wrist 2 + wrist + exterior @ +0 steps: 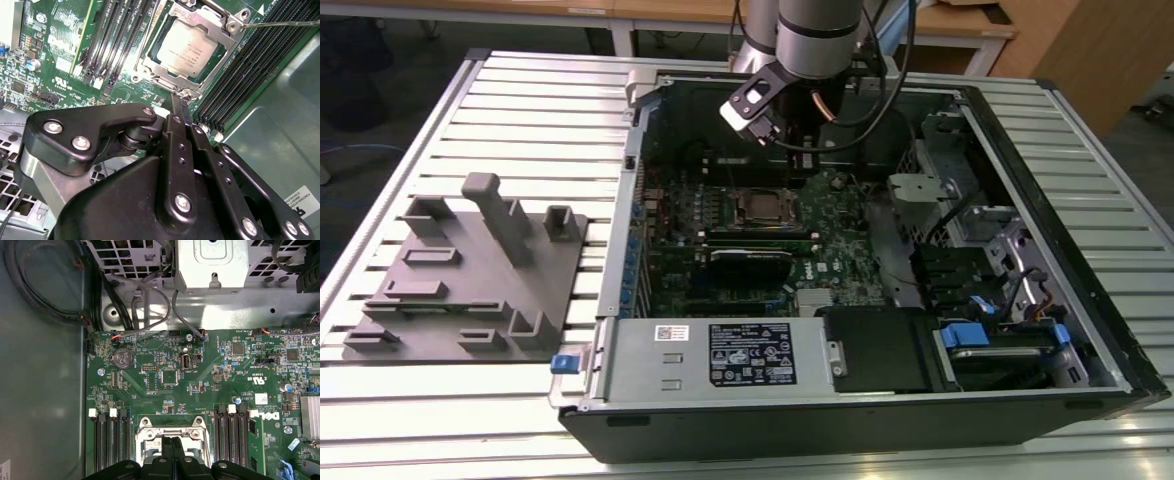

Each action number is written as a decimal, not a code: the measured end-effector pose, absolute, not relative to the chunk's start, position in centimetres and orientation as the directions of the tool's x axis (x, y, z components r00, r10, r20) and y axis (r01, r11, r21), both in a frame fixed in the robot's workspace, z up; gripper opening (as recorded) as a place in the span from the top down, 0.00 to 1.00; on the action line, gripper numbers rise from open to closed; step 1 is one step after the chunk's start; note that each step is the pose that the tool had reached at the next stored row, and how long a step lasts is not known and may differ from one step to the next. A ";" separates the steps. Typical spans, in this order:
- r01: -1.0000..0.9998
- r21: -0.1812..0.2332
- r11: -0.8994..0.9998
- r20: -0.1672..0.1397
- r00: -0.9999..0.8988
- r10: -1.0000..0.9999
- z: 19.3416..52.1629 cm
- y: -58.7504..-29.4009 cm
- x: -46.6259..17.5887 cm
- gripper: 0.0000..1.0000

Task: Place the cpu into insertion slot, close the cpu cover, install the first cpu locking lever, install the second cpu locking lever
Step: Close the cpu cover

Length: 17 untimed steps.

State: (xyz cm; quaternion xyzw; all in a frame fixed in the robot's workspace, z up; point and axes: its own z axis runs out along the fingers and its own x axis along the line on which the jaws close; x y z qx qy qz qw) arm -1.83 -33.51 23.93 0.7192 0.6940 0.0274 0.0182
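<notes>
One cpu (187, 50), a flat square of dull grey metal, lies face up in the insertion slot (761, 206), mid-board toward the far side of the open case (854, 425); being square, it has no long axis; one cpu cover (222, 31), a thin bright steel frame, lies flat around it; one thin wire lever (285, 22) runs off from the cover's corner; the gripper (181, 101), two slim black fingers clenched tip to tip, sits at the cover's rim tab; long black memory slots (250, 70) flank the socket on the green motherboard (210, 370).

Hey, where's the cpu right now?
In the second wrist view the cpu lies flat on the green motherboard, framed by the cpu cover, between two banks of memory slots.
</notes>
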 end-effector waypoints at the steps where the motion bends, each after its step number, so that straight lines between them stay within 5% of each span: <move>1: 0.997 0.064 -0.036 0.014 0.035 0.999 23.9 -33.5 -1.8 0.90; 17: 0.998 0.058 -0.036 0.014 0.035 0.999 23.9 -33.5 -1.9 0.90</move>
